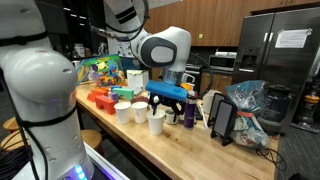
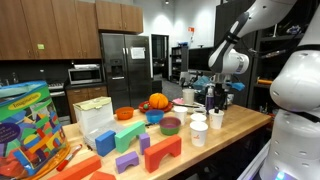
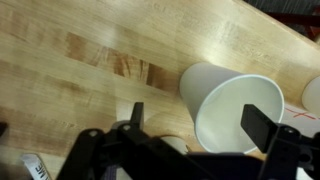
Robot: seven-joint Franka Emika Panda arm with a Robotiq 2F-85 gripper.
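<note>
My gripper (image 3: 200, 122) is open, with its two dark fingers lined up on either side of one wall of a white paper cup (image 3: 230, 110) that stands on the wooden counter (image 3: 90, 50). The cup's mouth is empty. In both exterior views the gripper (image 1: 166, 100) (image 2: 215, 100) hangs just above that cup (image 1: 156, 122) (image 2: 216, 118) near the counter's front edge. I cannot tell whether the fingers touch the cup. Two more white cups (image 1: 123, 110) (image 1: 139, 108) stand beside it, and the rim of one shows at the wrist view's right edge (image 3: 313, 95).
Coloured blocks (image 2: 150, 152), bowls (image 2: 170, 125), an orange pumpkin-like object (image 2: 157, 101) and a toy box (image 2: 28, 125) crowd one end of the counter. A dark bottle (image 1: 189, 113), a tablet stand (image 1: 221, 120) and a plastic bag (image 1: 248, 105) lie at the other end.
</note>
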